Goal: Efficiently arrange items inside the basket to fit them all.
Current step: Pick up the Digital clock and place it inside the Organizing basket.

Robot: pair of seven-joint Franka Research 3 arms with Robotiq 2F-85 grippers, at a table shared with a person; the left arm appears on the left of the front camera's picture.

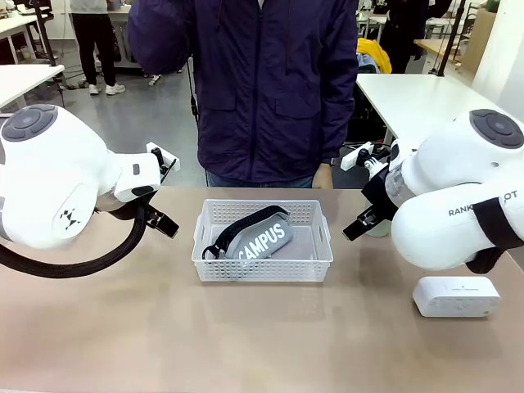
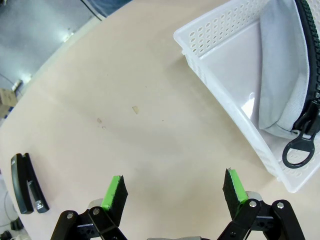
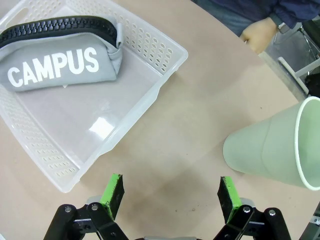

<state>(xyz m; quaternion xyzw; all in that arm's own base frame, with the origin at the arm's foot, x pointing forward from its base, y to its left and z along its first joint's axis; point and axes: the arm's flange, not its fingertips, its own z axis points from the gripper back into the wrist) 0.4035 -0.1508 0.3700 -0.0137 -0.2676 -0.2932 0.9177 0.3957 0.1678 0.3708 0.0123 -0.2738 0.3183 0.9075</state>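
Observation:
The white lattice basket stands mid-table with the grey "CAMPUS" pouch lying in it at a slant. In the left wrist view my left gripper hangs open over bare table, beside the basket. The pouch and its ring show inside, and the black stapler lies off to the side. My right gripper is open above the table between the basket and the pale green cup. The pouch lies in the basket's left and middle part. The white box rests at the front right.
A person in a dark jacket stands at the far edge, one hand resting near the table. My left arm and right arm flank the basket. Bare tabletop lies in front of the basket.

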